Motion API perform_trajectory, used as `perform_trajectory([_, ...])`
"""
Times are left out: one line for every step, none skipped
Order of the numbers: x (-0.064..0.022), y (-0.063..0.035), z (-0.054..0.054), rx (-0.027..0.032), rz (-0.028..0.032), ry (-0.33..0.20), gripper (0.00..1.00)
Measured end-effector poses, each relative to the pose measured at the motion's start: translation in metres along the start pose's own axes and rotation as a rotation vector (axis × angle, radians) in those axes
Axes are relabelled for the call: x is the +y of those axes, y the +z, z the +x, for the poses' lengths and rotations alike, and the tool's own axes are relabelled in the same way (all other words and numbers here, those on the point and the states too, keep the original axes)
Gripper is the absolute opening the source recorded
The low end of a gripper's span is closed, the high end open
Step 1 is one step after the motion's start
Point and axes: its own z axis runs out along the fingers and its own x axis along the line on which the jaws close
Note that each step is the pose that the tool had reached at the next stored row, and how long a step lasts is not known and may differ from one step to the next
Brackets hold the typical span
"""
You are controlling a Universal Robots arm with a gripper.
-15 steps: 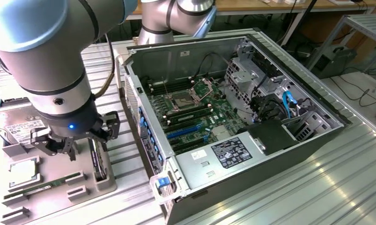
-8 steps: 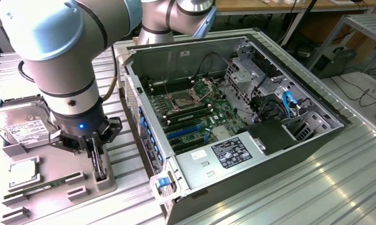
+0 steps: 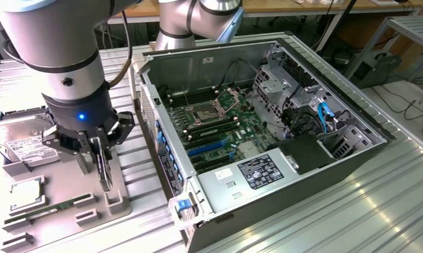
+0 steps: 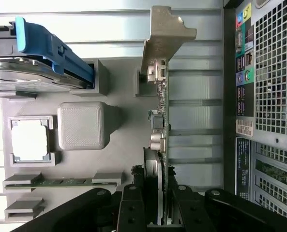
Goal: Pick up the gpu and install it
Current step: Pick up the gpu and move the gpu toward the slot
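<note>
Gripper is low over grey tray, fingers closed either side of the gpu. The card hangs on edge above its slot.

- **Straight up from tool:** free, only the arm itself there.
- **Exterior view's right of tool:** narrow strip of ribbed tabletop, then pc case wall standing near. Tight on that side.
- **Over that wall:** case is open on top. Blue mobo slots lie bare, w/ psu and black shroud beyond them. Blue cables hang farther off.
- **Opposite side of tool:** raised grey block near the card, then hard drive, cpu and memory stick, all seated on the tray.
</note>
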Motion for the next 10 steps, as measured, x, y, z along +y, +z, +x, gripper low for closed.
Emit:
perform_trajectory([0.0, -0.0011, 0.0, 0.0, 0.0, 0.0, 0.27])
perform_trajectory([0.0, -0.0021, 0.0, 0.0, 0.0, 0.0, 0.27])
perform_trajectory([0.0001, -0.0032, 0.0, 0.0, 0.0, 0.0, 0.27])
perform_trajectory([0.0001, -0.0041, 0.0, -0.0001, 0.0, 0.0, 0.27])
perform_trajectory([0.0001, -0.0062, 0.0, 0.0, 0.0, 0.0, 0.27])
perform_trajectory([0.0002, -0.0071, 0.0, 0.0, 0.0, 0.0, 0.27])
perform_trajectory([0.0002, -0.0085, 0.0, 0.0, 0.0, 0.0, 0.27])
perform_trajectory([0.0002, -0.0101, 0.0, 0.0, 0.0001, 0.0, 0.27])
perform_trajectory([0.0002, -0.0114, 0.0, 0.0, 0.0, 0.0, 0.27])
perform_trajectory([0.0003, -0.0132, 0.0, 0.0, 0.0, 0.0, 0.27])
